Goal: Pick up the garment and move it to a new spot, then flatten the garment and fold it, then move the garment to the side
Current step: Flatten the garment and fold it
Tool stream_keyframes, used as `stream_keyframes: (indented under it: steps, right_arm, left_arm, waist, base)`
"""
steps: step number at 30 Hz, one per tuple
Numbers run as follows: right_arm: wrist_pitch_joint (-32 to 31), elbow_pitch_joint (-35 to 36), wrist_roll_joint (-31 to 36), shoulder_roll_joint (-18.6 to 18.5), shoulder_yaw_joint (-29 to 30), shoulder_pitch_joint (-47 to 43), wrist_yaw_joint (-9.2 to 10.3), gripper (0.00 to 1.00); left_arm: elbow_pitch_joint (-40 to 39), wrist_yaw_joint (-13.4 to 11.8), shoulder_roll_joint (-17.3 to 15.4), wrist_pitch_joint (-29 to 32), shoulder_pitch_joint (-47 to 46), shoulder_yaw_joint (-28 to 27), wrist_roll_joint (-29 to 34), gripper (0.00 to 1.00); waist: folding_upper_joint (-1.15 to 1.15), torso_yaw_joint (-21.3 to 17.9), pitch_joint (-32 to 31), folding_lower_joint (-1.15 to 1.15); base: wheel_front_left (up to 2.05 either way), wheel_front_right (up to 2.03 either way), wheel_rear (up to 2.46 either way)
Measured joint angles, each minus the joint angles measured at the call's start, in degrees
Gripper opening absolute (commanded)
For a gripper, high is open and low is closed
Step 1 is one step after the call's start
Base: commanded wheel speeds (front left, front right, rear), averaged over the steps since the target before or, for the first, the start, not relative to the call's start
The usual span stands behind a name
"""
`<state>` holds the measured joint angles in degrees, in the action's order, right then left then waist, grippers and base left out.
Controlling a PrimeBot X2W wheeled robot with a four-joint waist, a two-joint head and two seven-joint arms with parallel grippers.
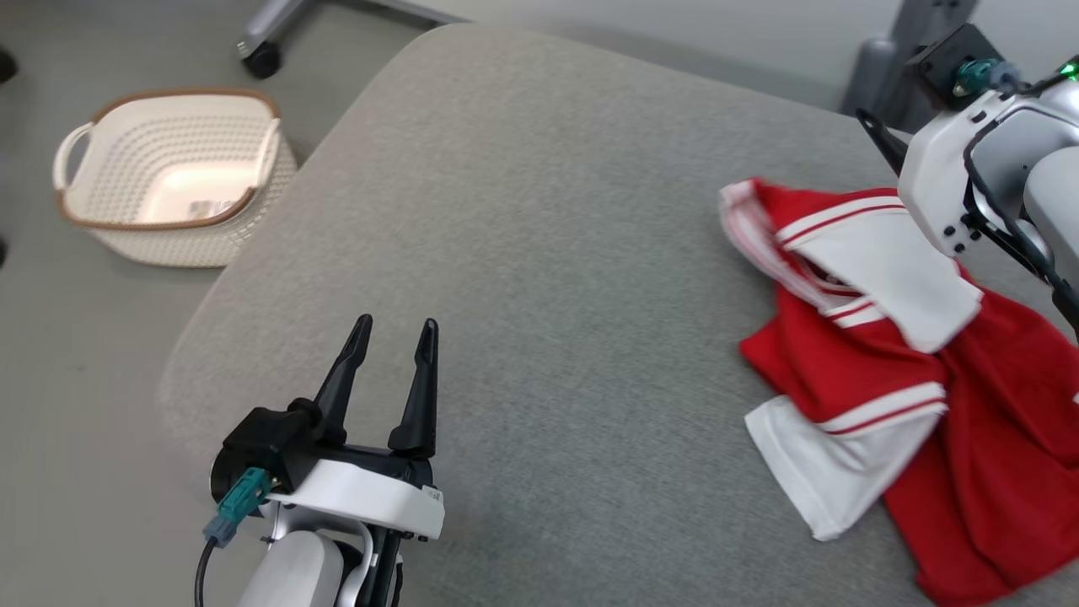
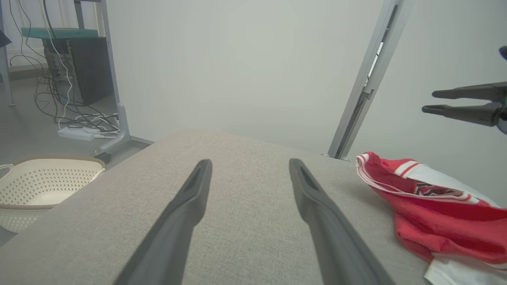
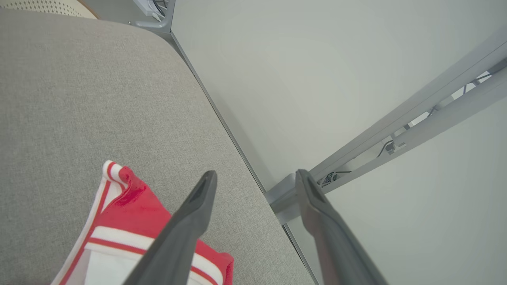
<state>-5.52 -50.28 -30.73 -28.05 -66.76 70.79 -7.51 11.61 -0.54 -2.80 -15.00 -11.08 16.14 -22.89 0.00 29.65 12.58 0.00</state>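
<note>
One rumpled garment (image 1: 851, 379) on grey cushion (image 1: 548, 211)

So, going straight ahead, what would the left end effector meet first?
Probably the bare grey cushion, or nothing if it passes above; the left end effector points clear of the red-and-white garment at its right.

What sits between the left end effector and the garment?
Nothing but bare grey cushion: in the head view, the stretch from the left end effector to the garment holds no objects.

The red-and-white garment (image 1: 986, 447) lies crumpled at the right of the grey cushion (image 1: 548, 253).
</note>
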Motion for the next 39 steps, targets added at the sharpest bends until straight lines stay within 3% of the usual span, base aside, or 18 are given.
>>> stream_keyframes:
  steps: [7, 14, 20, 27, 32, 39]
  right_arm:
    - [12.9, 0.5, -0.8, 0.8, 6.7, -0.2, 0.0, 1.0]
    - [20.1, 3.3, 1.7, 0.7, 21.8, -7.9, 0.0, 1.0]
    - [20.5, 16.5, 10.1, 2.7, 42.7, -26.9, 0.01, 1.0]
    - [20.5, 35.1, 24.0, 14.7, 62.5, -55.9, 0.0, 1.0]
    - [20.5, 42.1, 28.5, 20.9, 66.7, -64.4, 0.0, 1.0]
    - [20.5, 45.0, 30.8, 22.9, 66.9, -65.4, 0.0, 1.0]
  left_arm:
    - [-0.5, 0.6, 0.0, 0.0, 0.1, -1.9, 2.4, 1.0]
    - [-1.4, 1.4, 0.0, 0.0, 0.6, -2.8, 4.0, 1.0]
    - [-1.9, 1.5, 0.0, 0.0, 1.5, -2.9, 4.7, 1.0]
    - [-1.6, 1.6, 0.0, 0.0, 2.9, -2.6, 5.2, 1.0]
    - [-1.5, 1.8, 0.0, 0.0, 3.5, -2.5, 5.4, 1.0]
    - [-0.7, 3.1, 0.0, 0.0, 2.6, 0.1, 5.7, 1.0]
  waist:
    - [0.0, -5.4, -2.3, 0.0]
    - [0.0, -12.4, -4.3, 0.0]
    - [0.0, -17.9, -5.5, 0.0]
    - [0.0, -22.3, -7.0, 0.0]
    - [0.0, -23.9, -7.6, 0.0]
    - [0.0, -25.4, -6.6, 0.0]
  base:
    - [0.0, 0.0, 0.0]
    - [0.0, 0.0, 0.0]
    - [0.0, 0.0, 0.0]
    - [0.0, 0.0, 0.0]
    - [0.0, 0.0, 0.0]
    - [0.0, 0.0, 0.0]
